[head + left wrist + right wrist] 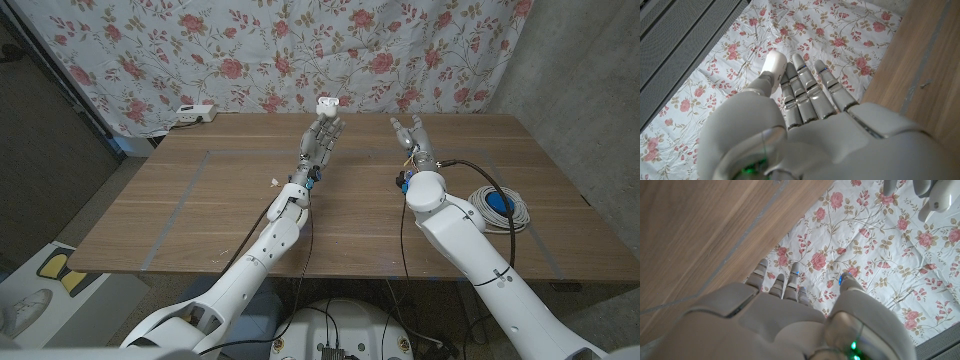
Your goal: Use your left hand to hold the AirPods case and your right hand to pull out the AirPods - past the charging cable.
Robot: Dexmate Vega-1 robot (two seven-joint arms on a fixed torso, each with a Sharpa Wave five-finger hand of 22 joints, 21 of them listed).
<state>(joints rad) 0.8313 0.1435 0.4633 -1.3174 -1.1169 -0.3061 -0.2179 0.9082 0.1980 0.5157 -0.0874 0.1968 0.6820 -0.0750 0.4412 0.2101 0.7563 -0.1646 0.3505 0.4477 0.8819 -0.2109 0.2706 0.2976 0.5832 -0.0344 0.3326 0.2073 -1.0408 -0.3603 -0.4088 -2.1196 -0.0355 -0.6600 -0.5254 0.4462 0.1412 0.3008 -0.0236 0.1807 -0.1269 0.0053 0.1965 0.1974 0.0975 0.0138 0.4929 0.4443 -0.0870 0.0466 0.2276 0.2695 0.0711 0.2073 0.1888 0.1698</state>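
1. In the head view, the left hand (322, 140) is up in the top middle of the picture, over the far part of the wooden table (200, 210). Its fingers reach up and hold the small white AirPods case (327, 101) at their tips. The right hand (412, 137) is just to the right of it, well apart from the case. Its fingers are spread and hold nothing. A coiled white charging cable (497, 206) lies on the table at the right side, beside the right arm. A white power strip (194, 113) sits at the upper left, by the flowered cloth (250, 50).

2. In the left wrist view, the left hand (805, 125) fills the lower part. The white AirPods case (774, 65) sits near the middle top, pinched at the fingertips (797, 62).

3. In the right wrist view, the right hand (780, 315) is at the bottom. Its fingers (792, 277) point up, apart, with nothing in them. The AirPods case (941, 200) peeks in at the top right corner, in the other hand's fingers.
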